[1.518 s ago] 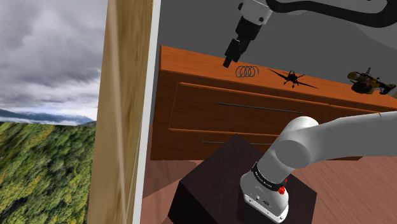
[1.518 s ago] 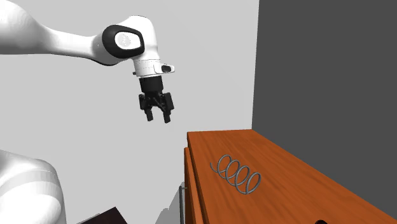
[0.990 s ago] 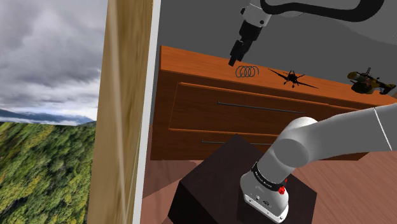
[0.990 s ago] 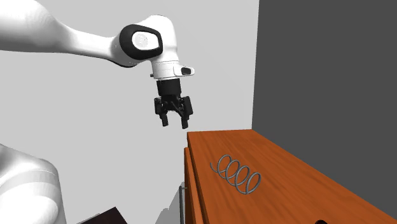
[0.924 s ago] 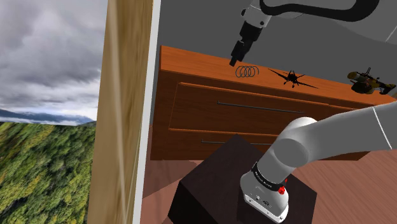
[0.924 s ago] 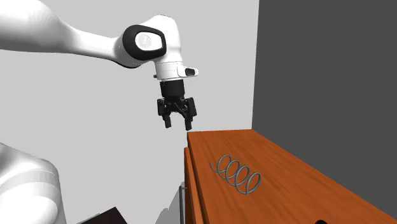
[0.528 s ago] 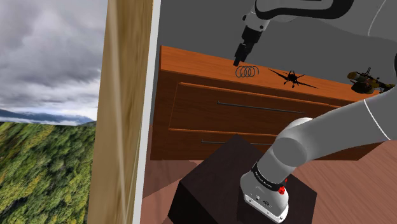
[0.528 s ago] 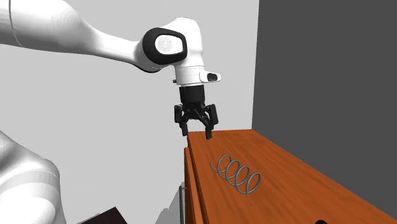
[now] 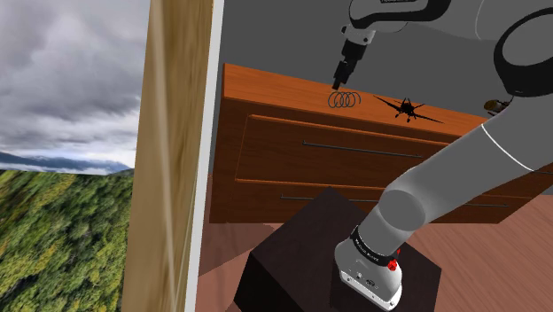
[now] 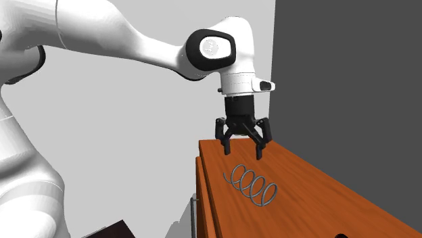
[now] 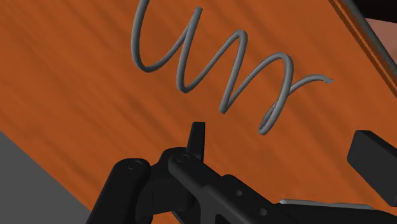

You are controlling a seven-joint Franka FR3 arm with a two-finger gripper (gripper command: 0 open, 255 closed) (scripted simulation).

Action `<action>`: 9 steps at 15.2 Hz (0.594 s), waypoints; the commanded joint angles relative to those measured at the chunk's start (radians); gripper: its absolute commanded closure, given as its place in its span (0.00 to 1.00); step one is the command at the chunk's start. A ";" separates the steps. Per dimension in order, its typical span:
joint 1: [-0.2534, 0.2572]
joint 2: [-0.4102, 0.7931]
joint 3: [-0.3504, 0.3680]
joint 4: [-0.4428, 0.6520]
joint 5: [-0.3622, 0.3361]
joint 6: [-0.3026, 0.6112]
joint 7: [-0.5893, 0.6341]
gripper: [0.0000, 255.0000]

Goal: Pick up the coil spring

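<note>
we hang our black gripper (image 10: 241,153), jaws apart, over the grey wire coil spring (image 10: 251,184); next we lower around it.

A wide orange-brown wooden dresser (image 9: 266,115) with long drawers and thin grey bar handles (image 9: 353,146) stands against a dark grey wall (image 9: 266,35). A reddish-brown wooden floor (image 9: 496,266) lies below it. At the shoulder view's left, a tall pale wooden post (image 9: 173,151) edges an opening onto cloudy sky (image 9: 62,71) and green forested hills (image 9: 53,239). In the second exterior view, a light grey wall (image 10: 122,149) meets the dark one.
</note>
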 commanded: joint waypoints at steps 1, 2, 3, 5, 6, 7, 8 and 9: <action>-0.008 0.035 -0.022 0.025 0.000 0.007 -0.031 0.00; -0.009 0.035 -0.023 0.011 -0.001 0.020 -0.030 0.00; -0.009 0.035 -0.024 -0.002 -0.002 0.034 -0.029 0.00; -0.010 0.036 -0.026 -0.028 -0.003 0.060 -0.026 0.00; -0.011 0.037 -0.027 -0.041 -0.004 0.074 -0.025 0.00; -0.011 0.038 -0.028 -0.053 -0.005 0.087 -0.024 0.00; -0.012 0.040 -0.029 -0.072 -0.005 0.108 -0.023 0.00; -0.012 0.040 -0.029 -0.072 -0.005 0.108 -0.023 0.00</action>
